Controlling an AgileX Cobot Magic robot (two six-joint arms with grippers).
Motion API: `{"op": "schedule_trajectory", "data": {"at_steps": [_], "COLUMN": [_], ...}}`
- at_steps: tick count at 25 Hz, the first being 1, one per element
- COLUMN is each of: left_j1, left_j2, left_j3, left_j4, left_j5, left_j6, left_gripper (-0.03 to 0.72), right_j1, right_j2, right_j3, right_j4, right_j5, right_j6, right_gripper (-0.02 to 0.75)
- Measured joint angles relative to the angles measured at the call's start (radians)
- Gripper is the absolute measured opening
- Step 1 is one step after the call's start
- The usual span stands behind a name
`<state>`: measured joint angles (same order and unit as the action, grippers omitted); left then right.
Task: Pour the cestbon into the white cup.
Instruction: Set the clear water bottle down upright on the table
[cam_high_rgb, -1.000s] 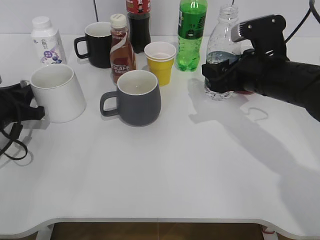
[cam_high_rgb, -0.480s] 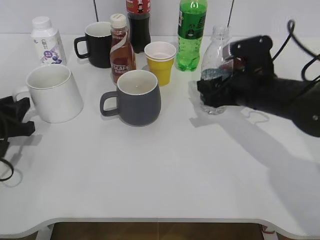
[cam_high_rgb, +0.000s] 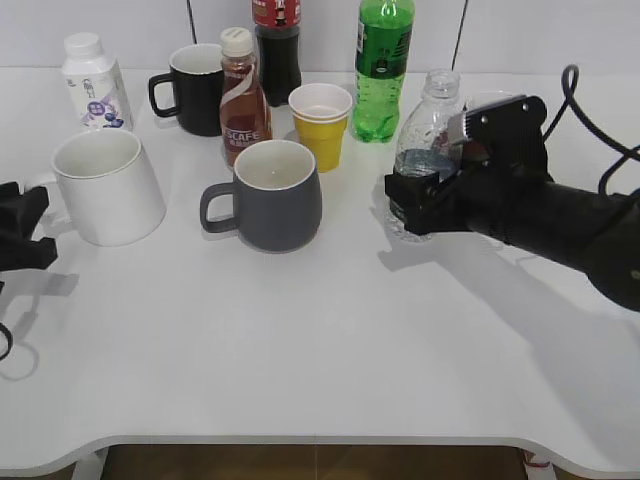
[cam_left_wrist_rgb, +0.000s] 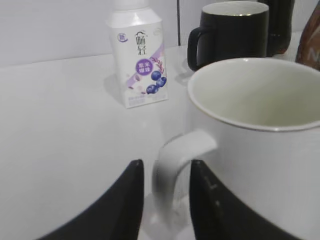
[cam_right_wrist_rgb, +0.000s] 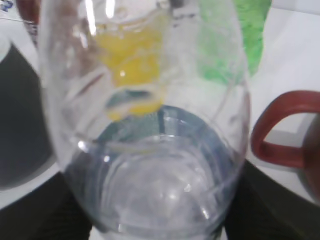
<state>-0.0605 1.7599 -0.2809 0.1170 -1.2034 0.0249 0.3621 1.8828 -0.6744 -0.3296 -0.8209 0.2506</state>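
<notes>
The cestbon (cam_high_rgb: 418, 150) is a clear, uncapped plastic bottle with some water in it. My right gripper (cam_high_rgb: 412, 200) is around its lower body and holds it, leaning slightly left, right of the grey mug. It fills the right wrist view (cam_right_wrist_rgb: 150, 150), with my jaws (cam_right_wrist_rgb: 155, 215) on both sides. The white cup (cam_high_rgb: 108, 186) stands upright at the left. My left gripper (cam_high_rgb: 22, 228) is open beside its handle. In the left wrist view the handle (cam_left_wrist_rgb: 175, 170) lies between my spread fingers (cam_left_wrist_rgb: 165, 167), not touching them.
A grey mug (cam_high_rgb: 274, 196), yellow paper cup (cam_high_rgb: 322, 124), brown coffee bottle (cam_high_rgb: 243, 100), black mug (cam_high_rgb: 196, 88), dark cola bottle (cam_high_rgb: 277, 45), green soda bottle (cam_high_rgb: 382, 65) and white drink bottle (cam_high_rgb: 92, 80) stand at the back. A red mug handle (cam_right_wrist_rgb: 280, 125) shows behind the cestbon.
My left gripper set the tilted white cup upright, opened and drew back left. My right gripper carried the cestbon left and toward the front, nearer the grey mug.
</notes>
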Motion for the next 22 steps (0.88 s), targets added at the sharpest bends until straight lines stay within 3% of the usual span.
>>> {"op": "schedule_trajectory", "data": {"at_steps": [11, 16, 19, 22], "left_j1": [-0.001, -0.001, -0.004, -0.04], "left_j2": [-0.144, -0.279, -0.421, -0.595], "left_j3": [0.003, 0.004, 0.001, -0.049], "left_j4": [0.001, 0.007, 0.024, 0.027], "left_j5": [0.092, 0.176, 0.329, 0.655], "left_j6": [0.0, 0.0, 0.0, -0.01], "left_gripper": [0.24, 0.24, 0.24, 0.253], "right_j1": [0.0, 0.0, 0.0, 0.013], "right_j2": [-0.028, -0.145, -0.303, -0.502], "right_j3": [0.019, 0.019, 0.02, 0.02], "right_j4": [-0.008, -0.01, -0.011, -0.028], "right_j5": [-0.045, -0.032, 0.062, 0.258], "right_j6": [-0.002, -0.022, -0.023, -0.023], "right_gripper": [0.608, 0.62, 0.62, 0.62]}}
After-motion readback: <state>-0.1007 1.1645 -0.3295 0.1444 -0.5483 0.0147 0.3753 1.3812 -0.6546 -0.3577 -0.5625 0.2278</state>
